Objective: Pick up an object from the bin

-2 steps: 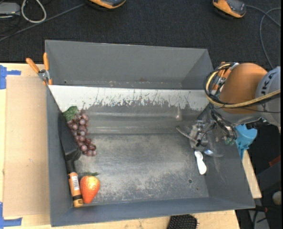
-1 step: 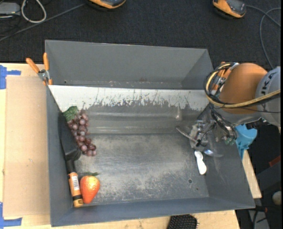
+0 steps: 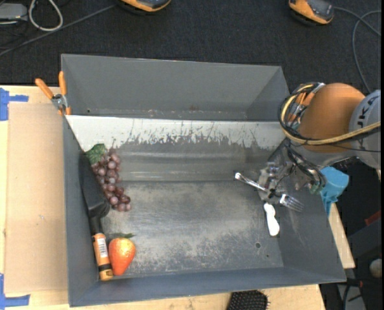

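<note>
My gripper (image 3: 267, 178) hangs low at the right side of the bin, close to the right wall. Just below it lies a small fork (image 3: 272, 221) with a silver handle; its metal tines point down and right toward the wall. The fork's neck lies right at the gripper's lower edge, and whether they touch I cannot tell. Nothing is visibly held in the gripper.
Along the left wall lie a bunch of dark purple grapes (image 3: 110, 181) with a green leaf, a black long-handled tool (image 3: 92, 202), an orange tube (image 3: 101, 256) and a red strawberry (image 3: 122, 254). The arm with its orange cover reaches in over the right rim.
</note>
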